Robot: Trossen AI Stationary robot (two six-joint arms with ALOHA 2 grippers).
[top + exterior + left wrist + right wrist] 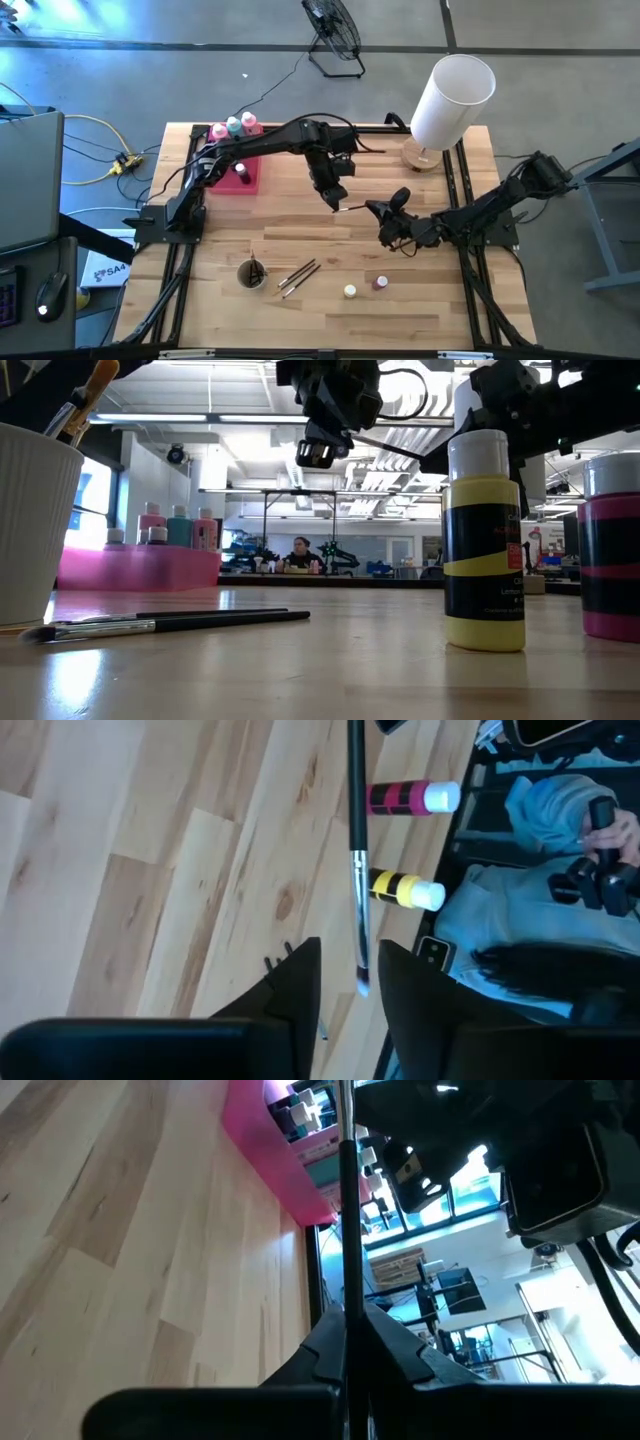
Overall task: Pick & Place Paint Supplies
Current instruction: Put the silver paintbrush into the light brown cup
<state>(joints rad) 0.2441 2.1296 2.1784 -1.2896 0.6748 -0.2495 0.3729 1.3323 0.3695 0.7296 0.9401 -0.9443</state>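
Slim dark brush point(346, 1230) pinched in right hand point(345, 1342)

Three squeeze bottles point(233, 127), two paint pots point(350, 291), cup point(251, 273), several brushes point(297, 276).

Grey concrete floor point(150, 70), floor fan point(335, 35), perhaps strip-lit ceiling point(240, 400)

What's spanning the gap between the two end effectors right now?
A thin brush: the right end effector grips its handle, its bristle tip sits between the left end effector's parted fingers. High view.
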